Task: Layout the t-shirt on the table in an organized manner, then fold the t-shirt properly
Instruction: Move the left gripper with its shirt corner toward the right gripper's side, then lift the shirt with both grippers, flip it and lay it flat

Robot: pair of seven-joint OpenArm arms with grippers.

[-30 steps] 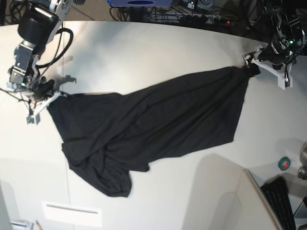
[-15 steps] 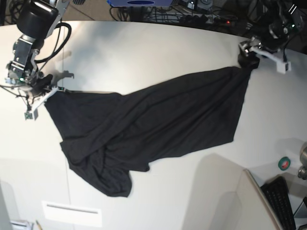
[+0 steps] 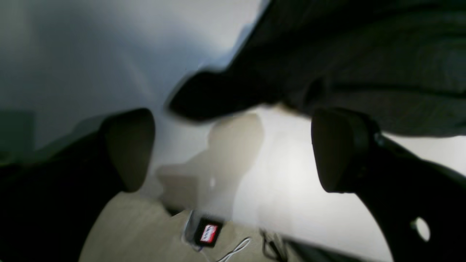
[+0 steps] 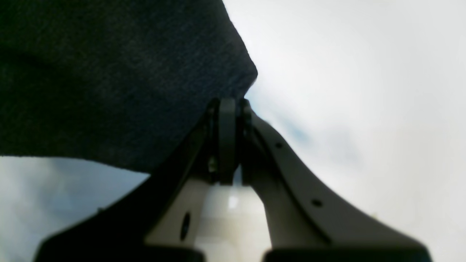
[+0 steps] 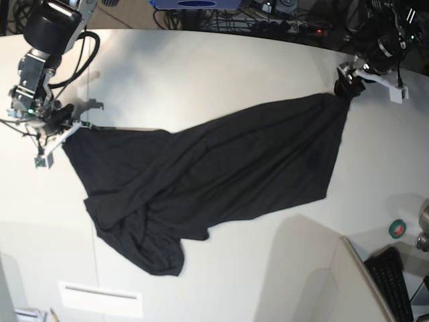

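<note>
Item: black t-shirt (image 5: pixel 208 174), spread crumpled and diagonal across your off-white table (image 5: pixel 201 74), one end bunched near the front edge. Right gripper (image 4: pixel 227 105): pressed together, pinching a corner of the shirt at the table's left side. Left gripper (image 3: pixel 233 149): spread wide, holding nothing, just beside the shirt's far corner.

The black t-shirt (image 5: pixel 214 174) lay stretched slantwise across the off-white bench (image 5: pixel 201 74), plain side showing, no print visible. Its upper corner reached toward the far right edge, drawn to a narrow point; its opposite corner ran out to the left. The lower left part was bunched in rumpled folds, with one rounded flap hanging nearest the front.
</note>
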